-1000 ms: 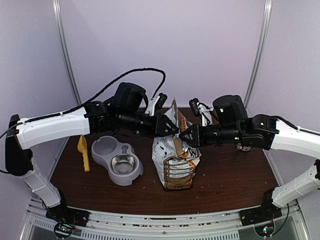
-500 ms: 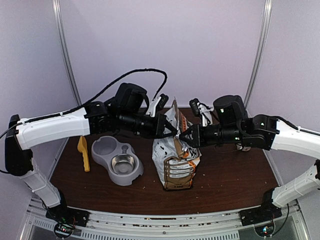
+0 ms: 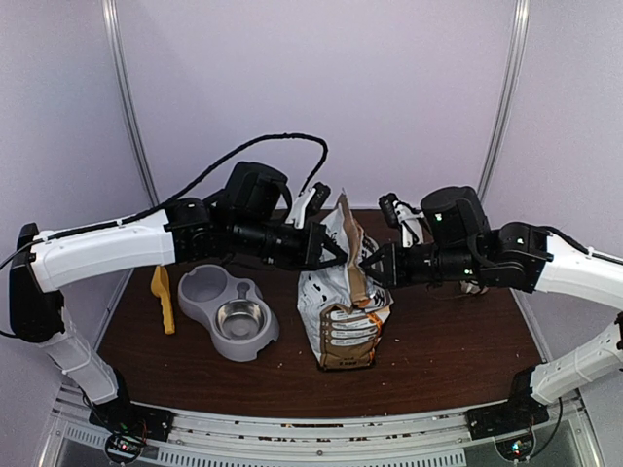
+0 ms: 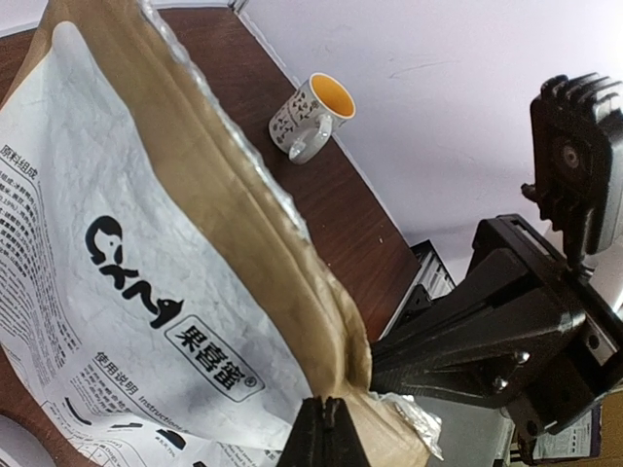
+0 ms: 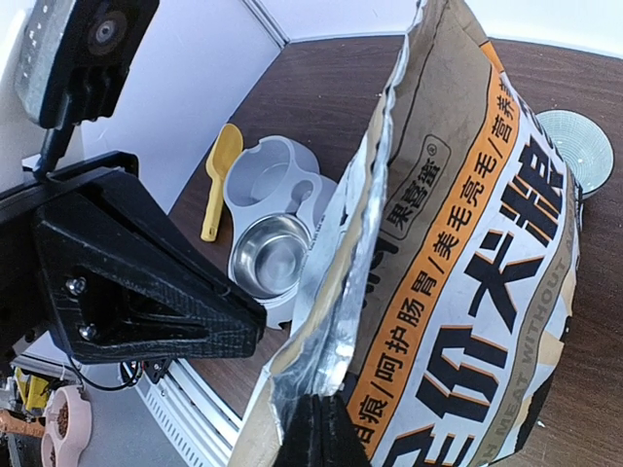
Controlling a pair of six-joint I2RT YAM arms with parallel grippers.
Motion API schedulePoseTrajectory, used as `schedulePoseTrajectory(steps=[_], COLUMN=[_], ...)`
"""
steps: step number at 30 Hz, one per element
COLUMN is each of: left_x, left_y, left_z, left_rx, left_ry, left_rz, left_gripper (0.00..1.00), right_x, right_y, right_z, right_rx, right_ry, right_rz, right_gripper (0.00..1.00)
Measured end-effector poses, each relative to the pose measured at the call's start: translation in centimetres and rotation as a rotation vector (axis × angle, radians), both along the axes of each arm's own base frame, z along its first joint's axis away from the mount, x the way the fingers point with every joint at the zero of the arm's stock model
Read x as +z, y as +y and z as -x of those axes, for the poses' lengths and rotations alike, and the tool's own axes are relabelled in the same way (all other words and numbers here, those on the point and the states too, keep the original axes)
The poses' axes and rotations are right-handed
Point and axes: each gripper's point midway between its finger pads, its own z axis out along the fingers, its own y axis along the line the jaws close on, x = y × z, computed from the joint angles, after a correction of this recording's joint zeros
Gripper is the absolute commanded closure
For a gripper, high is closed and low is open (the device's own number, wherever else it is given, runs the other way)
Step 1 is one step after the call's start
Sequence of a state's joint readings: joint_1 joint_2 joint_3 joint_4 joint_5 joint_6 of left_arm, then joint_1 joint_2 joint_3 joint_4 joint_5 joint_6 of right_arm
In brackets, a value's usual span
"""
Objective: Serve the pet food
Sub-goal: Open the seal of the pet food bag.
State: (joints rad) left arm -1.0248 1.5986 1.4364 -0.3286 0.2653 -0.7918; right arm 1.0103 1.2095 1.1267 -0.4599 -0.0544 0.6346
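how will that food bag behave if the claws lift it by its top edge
Probably floppy: the bag is creased foil, its top buckling between the left claw and right claw. Its bulging base suggests weight, so it may sag or tip.

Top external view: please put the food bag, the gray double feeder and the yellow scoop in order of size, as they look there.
1. food bag, largest; it stands upright, so its top is nearer the camera.
2. gray double feeder, clearly smaller.
3. yellow scoop, by far the smallest.
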Motion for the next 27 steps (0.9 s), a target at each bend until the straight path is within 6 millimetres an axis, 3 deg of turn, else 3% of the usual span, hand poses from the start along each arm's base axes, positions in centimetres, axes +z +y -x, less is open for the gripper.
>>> schedulePoseTrajectory(steps=[9,12,15,22,27], left_x=[0.6,1.9,3.4,4.7,4.3], left_y=[-0.1,0.4,1.5,2.5,1.8], left_z=[0.8,1.0,1.3,1.6,2.4], left_rx=[-0.030,-0.021,0.001,0.028,0.009], left_ry=[-0.047,-0.078,-0.112,-0.142,-0.139], left_rz=[0.001,0.025,0.058,0.082,0.072], left_gripper=[0.61,0.48,0.42,0.35,0.35], right_x=[1.9,2.1,2.3,2.7,3.9], right_y=[1.0,1.5,1.9,1.9,0.2], right_z=[0.9,1.0,1.1,1.4,1.9], right_rx=[0.048,0.065,0.075,0.087,0.070], right_ry=[0.016,0.026,0.034,0.040,0.032], right_rz=[-0.126,-0.158,-0.179,-0.194,-0.233], right_gripper=[1.00,1.00,1.00,0.64,0.58])
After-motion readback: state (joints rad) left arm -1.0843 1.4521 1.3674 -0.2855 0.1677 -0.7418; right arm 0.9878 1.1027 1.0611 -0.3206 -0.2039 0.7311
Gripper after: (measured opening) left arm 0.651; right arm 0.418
